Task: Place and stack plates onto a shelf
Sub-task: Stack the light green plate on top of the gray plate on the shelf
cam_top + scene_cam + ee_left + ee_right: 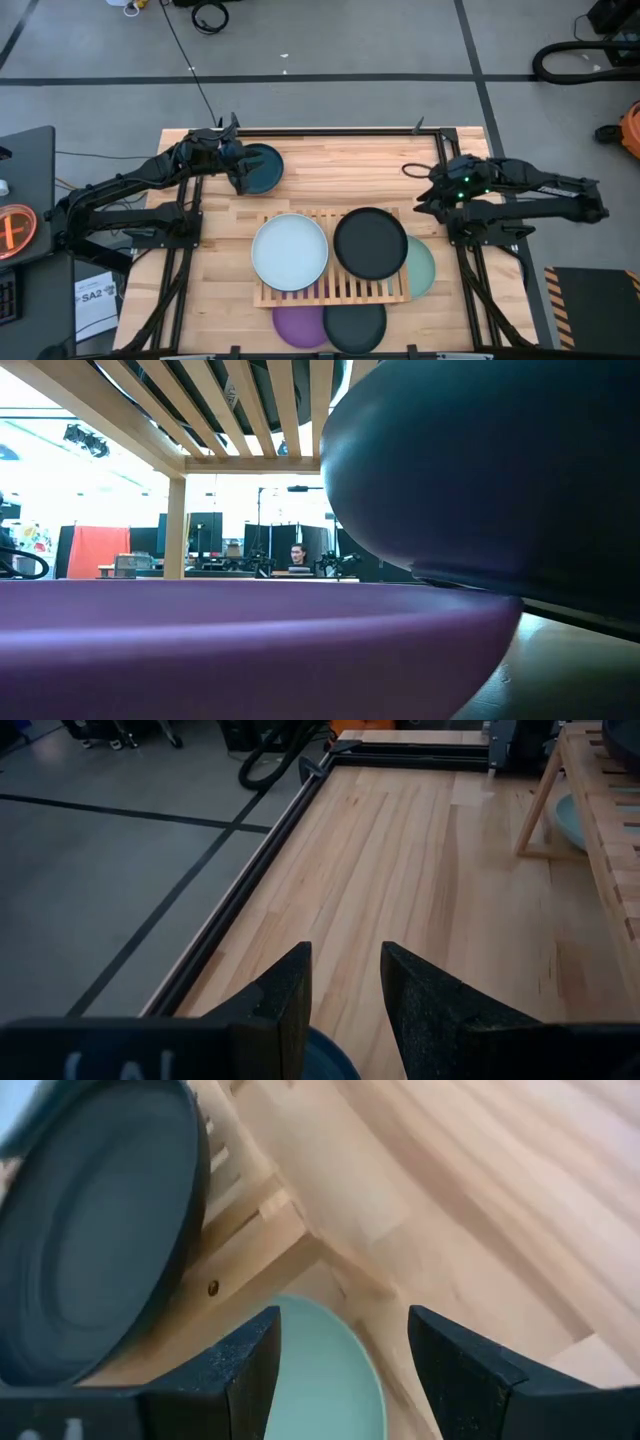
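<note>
**A:** Which objects are lying nearest the front edge of the bench (220,300)?

**B:** In the overhead view, a purple plate (298,326) and a dark teal plate (356,326) are sitting side by side on the bench, both partly tucked under the front of the shelf (330,290). In the low view, the purple plate (250,650) is filling the foreground and the dark teal plate (480,470) is looming at the right, with the shelf slats (250,405) passing overhead.

**A:** What is resting on the shelf itself?

**B:** A pale blue-white plate (290,252) is lying flat on its left half and a black plate (370,243) on its right half, the two just beside each other. A mint green plate (421,266) is showing from beneath the shelf's right end; in the right wrist view, the mint green plate (320,1380) is lying on the bench under the shelf corner, below the black plate (95,1230).

**A:** Where are the two tools standing?

**B:** The right tool (422,200) is hovering right of the shelf, its fingers (455,1370) standing apart with nothing between them. Farther back, the left tool (240,172) is hovering over another dark teal plate (262,167) near the bench's rear left corner; its fingers (285,995) are standing apart above that plate.

**A:** And beyond the bench?

**B:** A person (297,557) is sitting far off in the room.
</note>
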